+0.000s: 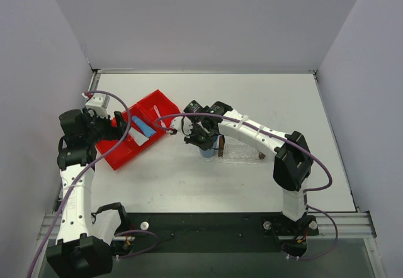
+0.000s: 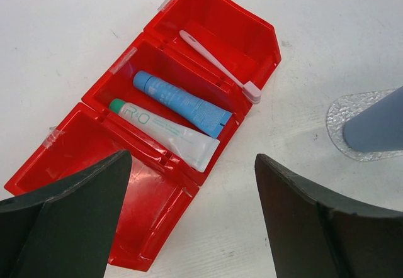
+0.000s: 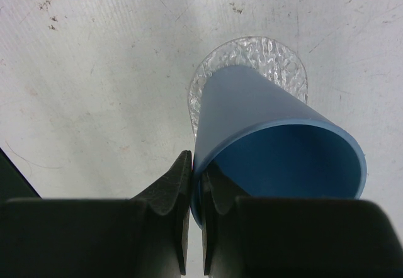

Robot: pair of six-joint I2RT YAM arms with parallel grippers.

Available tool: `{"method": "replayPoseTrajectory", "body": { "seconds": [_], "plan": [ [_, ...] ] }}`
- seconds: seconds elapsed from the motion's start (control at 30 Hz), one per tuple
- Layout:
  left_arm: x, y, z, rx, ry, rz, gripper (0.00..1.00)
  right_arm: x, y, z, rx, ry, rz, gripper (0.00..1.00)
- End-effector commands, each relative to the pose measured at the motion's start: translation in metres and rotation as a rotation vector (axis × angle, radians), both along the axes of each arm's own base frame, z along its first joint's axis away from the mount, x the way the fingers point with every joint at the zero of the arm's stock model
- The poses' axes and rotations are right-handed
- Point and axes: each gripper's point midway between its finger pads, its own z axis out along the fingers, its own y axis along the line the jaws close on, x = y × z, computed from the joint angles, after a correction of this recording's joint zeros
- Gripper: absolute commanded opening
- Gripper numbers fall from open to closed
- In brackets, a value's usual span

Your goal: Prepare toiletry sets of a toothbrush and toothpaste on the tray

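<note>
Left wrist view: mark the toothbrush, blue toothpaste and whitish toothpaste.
toothbrush (image 2: 217, 63), left wrist view, middle of the handle.
blue toothpaste (image 2: 182, 102), left wrist view, middle of the tube.
whitish toothpaste (image 2: 169, 133), left wrist view, middle of the tube.

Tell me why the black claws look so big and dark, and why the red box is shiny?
Left wrist view: the left claw sits right by the lens, so it looms dark and soft-edged; the red box shows pale glare on its glossy plastic. Right wrist view: the right claw is a near-black shape, and the blue cup looks stretched into a cone.
</note>
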Motion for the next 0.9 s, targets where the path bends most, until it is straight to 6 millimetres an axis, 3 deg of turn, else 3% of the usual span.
{"method": "replayPoseTrajectory", "body": {
  "seconds": [0.0, 0.87],
  "plan": [
    [-0.0027, -0.0033, 0.0076, -0.014, -0.025, -0.017, 0.9, -0.0094, -0.0045, -0.0085, -0.029, 0.042, 0.0, 0.0],
    [-0.0038, -0.0021, 0.0065, -0.019, -0.021, -0.016, 0.9, -0.0057, -0.0035, -0.0125, -0.013, 0.048, -0.013, 0.02]
  ]
}}
